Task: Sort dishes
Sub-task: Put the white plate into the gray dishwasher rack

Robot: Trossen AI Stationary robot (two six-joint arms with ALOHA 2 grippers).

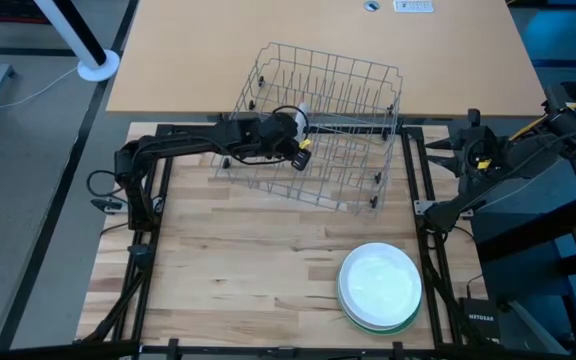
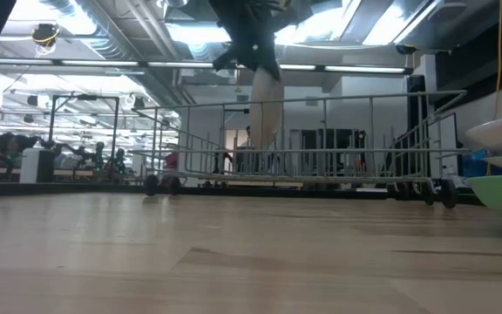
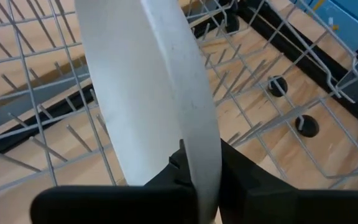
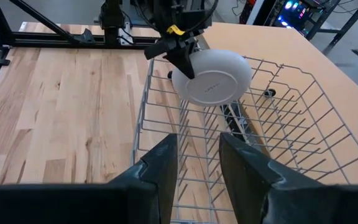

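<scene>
A white plate (image 4: 213, 78) stands on edge over the grey wire rack (image 1: 318, 120), with my left gripper (image 1: 296, 135) shut on it. In the low view the plate (image 2: 266, 109) hangs below that gripper (image 2: 255, 52), and its lower edge is down between the rack's walls (image 2: 321, 157). A stack of white plates (image 1: 379, 280) rests on a large light green plate (image 1: 378, 325) at the table's near right. My right gripper (image 4: 197, 168) waits open at the table's right edge, with nothing between its fingers. My left gripper pinches the white plate's rim (image 3: 201, 168) between its two fingers (image 3: 241, 180), one on each face. The fingers come slanting down from the table's left side. The plate hangs on edge below them, above the rack's floor. Whether it touches the rack's wires I cannot tell.
The rack sits askew across the far edge of the wooden table, partly on the tan tabletop (image 1: 218, 50) behind. Upright wire tines (image 3: 73, 134) line its floor. Bare wood (image 1: 248, 260) lies between the rack and the stack of plates.
</scene>
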